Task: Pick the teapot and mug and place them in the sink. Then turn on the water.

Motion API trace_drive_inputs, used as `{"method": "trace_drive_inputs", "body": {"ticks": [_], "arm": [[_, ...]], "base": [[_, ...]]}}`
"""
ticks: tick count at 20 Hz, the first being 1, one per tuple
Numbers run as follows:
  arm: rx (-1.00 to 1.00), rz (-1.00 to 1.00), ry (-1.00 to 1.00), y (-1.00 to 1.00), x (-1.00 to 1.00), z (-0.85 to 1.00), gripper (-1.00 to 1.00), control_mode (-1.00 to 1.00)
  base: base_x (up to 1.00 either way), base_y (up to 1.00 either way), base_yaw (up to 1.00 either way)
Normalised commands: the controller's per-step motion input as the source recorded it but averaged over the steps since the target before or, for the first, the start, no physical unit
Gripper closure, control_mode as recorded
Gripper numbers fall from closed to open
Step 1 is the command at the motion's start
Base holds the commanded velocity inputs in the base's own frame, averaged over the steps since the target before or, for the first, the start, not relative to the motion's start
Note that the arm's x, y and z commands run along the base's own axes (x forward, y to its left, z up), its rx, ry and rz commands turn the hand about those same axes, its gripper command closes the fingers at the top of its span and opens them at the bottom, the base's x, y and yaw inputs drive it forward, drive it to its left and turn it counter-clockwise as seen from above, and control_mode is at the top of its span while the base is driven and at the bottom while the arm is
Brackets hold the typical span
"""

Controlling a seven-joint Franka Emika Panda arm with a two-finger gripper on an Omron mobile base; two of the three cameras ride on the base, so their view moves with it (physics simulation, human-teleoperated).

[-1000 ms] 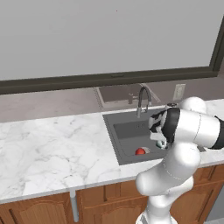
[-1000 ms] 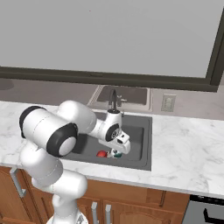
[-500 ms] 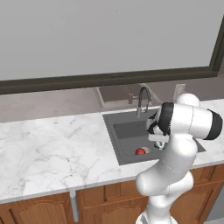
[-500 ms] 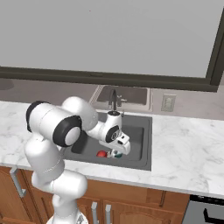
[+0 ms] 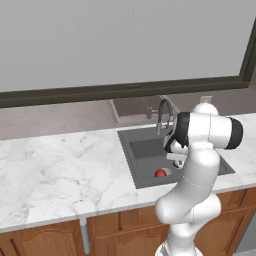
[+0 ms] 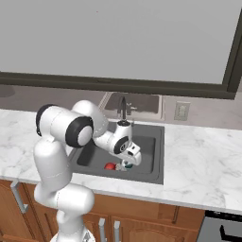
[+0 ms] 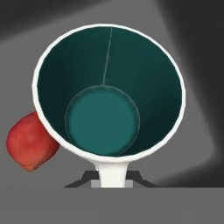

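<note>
Mug (image 7: 109, 96), pinched at its rim by the narrowly closed gripper (image 7: 112, 175) over the sink (image 6: 153, 142), could strike the teapot (image 7: 30, 142) just beside it if released carelessly.

Teal-lined mug (image 7: 109, 105) with a pale rim, mouth open toward my camera, held over the dark grey sink (image 5: 145, 149) (white marble all round), teapot (image 5: 160, 173) showing red on the basin floor beside the mug

White marble counter (image 5: 60, 170) over brown wooden cabinets (image 5: 45, 240), under a dark-framed window (image 5: 125, 40)
</note>
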Motion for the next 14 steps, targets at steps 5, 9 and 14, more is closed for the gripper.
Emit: {"method": "trace_drive_inputs", "body": {"ticks": [5, 9, 14], "arm": [[0.0, 0.0, -0.04, -0.03, 0.21, -0.27, 1.0, -1.0], [0.0, 0.0, -0.05, -0.11, 0.16, -0.29, 1.0, -1.0], [0.0, 0.0, -0.01, -0.1, 0.13, -0.26, 1.0, -1.0]], "base": [[0.0, 0.0, 0.0], [0.0, 0.0, 0.0], [0.0, 0.0, 0.0]]}}
